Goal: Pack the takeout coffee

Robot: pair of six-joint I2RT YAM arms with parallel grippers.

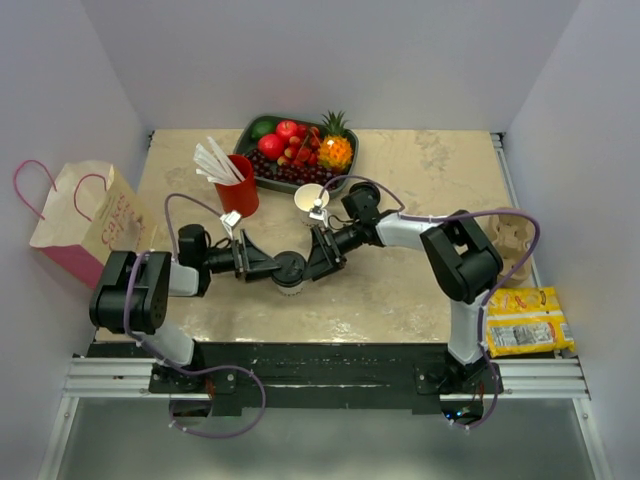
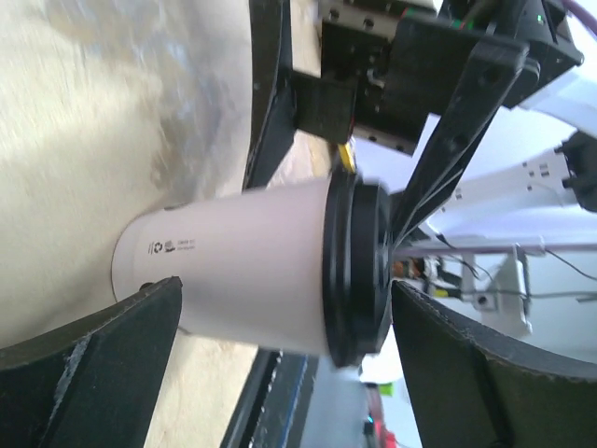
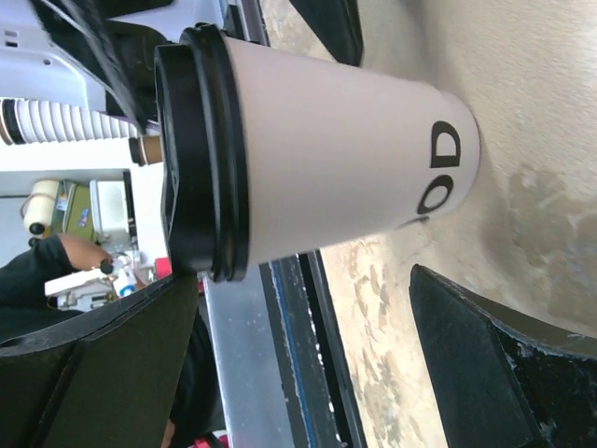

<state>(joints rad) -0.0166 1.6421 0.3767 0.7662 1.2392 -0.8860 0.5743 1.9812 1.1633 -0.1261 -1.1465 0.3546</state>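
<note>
Takeout coffee (image 1: 290, 272) stands upright on the worktop (image 1: 420, 180), near the middle and towards the near edge, black lid on, and I have come at it from both sides. My left end effector (image 1: 270, 268) is released, spread wide, with the cup's white wall and lid showing between its fingers (image 2: 93, 373) in the left wrist view. My right end effector (image 1: 320, 256) is released too, fully spread, the cup just ahead of its fingers (image 3: 504, 364) with black lettering on its side. Neither one is clamped on anything. Behind the coffee sit the red cup (image 1: 238, 190) with white straws, the lidless white cup (image 1: 310, 197) and the fruit tray (image 1: 262, 170). The paper bag (image 1: 85, 220) stands off the left edge.
</note>
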